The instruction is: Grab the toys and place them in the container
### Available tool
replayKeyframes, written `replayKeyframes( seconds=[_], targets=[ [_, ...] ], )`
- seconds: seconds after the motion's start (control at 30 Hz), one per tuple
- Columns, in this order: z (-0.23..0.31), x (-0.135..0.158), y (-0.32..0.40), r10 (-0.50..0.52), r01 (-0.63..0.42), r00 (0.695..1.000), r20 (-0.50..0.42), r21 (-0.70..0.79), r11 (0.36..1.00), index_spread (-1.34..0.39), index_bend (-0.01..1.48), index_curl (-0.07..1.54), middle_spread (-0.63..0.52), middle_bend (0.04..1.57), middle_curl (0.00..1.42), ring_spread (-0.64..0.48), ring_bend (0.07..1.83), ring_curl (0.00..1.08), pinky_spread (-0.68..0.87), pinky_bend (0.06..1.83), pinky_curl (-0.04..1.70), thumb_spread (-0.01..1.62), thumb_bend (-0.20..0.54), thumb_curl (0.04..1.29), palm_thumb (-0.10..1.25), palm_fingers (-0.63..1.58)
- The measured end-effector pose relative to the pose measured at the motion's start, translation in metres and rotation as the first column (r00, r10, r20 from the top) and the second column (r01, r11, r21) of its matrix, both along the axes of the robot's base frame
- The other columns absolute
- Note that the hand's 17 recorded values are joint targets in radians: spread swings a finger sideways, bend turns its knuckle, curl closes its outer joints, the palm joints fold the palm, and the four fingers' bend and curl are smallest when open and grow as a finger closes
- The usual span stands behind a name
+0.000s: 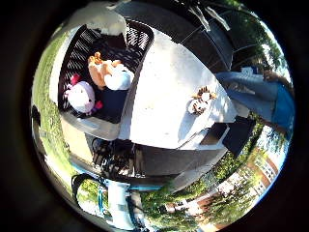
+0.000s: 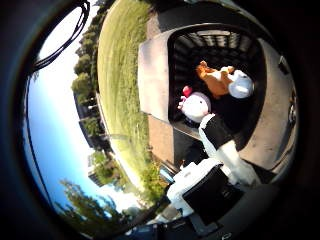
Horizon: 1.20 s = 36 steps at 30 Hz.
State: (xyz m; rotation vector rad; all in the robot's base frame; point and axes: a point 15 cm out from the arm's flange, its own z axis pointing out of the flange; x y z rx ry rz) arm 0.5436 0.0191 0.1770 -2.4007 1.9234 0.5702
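A black slatted container (image 1: 136, 39) stands at one end of a pale table (image 1: 169, 87). In it lie an orange and white plush toy (image 1: 106, 72) and a white round plush toy with pink parts (image 1: 81, 97). A small brown and white toy (image 1: 201, 100) lies on the table near its edge, away from the container. The right thumb side palm view looks down into the container (image 2: 215, 40) with the orange toy (image 2: 213, 75) and the white toy (image 2: 195, 105) in it. My right hand (image 2: 215, 160) is well above the container, one white and black finger (image 2: 215, 135) reaching out straight, nothing in it.
The table stands outdoors on paving beside a lawn (image 2: 120, 60). Dark frame parts (image 1: 116, 155) show beside the table's edge below the container. Trees and buildings lie far off.
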Motion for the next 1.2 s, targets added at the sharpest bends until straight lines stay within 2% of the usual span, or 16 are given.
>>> replayKeyframes(
  seconds=[0.2, 0.33, 0.5, 0.77, 0.93, 1.07, 1.2],
  targets=[
    [-0.003, 0.019, -0.125, -0.166, 0.172, 0.979, 0.117, -0.049, 0.984, -0.18, 0.18, 0.30, 0.06, 0.19, 0.39, 0.28, 0.47, 0.32, 0.50, 0.61, 0.46, 1.14, -0.029, 0.41, 0.67, 0.12],
    [-0.046, 0.016, -0.214, -0.213, 0.235, 0.966, 0.146, -0.163, 0.958, -0.16, 0.17, 0.30, 0.05, 0.18, 0.38, 0.28, 0.45, 0.31, 0.51, 0.59, 0.44, 1.14, -0.027, 0.40, 0.67, 0.14],
    [-0.113, 0.002, -0.274, -0.254, 0.280, 0.957, 0.137, -0.230, 0.932, -0.16, 0.17, 0.29, 0.05, 0.18, 0.37, 0.28, 0.43, 0.31, 0.50, 0.58, 0.41, 1.14, -0.032, 0.39, 0.66, 0.15],
    [-0.200, -0.007, -0.315, -0.365, 0.398, 0.915, 0.172, -0.245, 0.884, -0.15, 0.12, 0.24, 0.10, 0.17, 0.35, 0.32, 0.52, 0.33, 0.52, 0.68, 0.41, 1.13, -0.037, 0.36, 0.58, 0.14],
    [-0.235, -0.016, -0.315, -0.419, 0.445, 0.895, 0.152, -0.249, 0.860, -0.13, 0.13, 0.22, 0.12, 0.18, 0.35, 0.34, 0.57, 0.33, 0.54, 0.76, 0.41, 1.13, -0.040, 0.35, 0.54, 0.16],
    [-0.252, -0.017, -0.309, -0.442, 0.466, 0.885, 0.149, -0.253, 0.848, -0.10, 0.14, 0.21, 0.12, 0.19, 0.35, 0.35, 0.61, 0.34, 0.56, 0.81, 0.41, 1.13, -0.034, 0.34, 0.52, 0.22],
    [-0.265, -0.016, -0.300, -0.440, 0.462, 0.887, 0.141, -0.254, 0.850, -0.07, 0.12, 0.19, 0.09, 0.23, 0.36, 0.36, 0.70, 0.35, 0.58, 0.93, 0.42, 1.13, -0.020, 0.34, 0.54, 0.40]
  ],
)
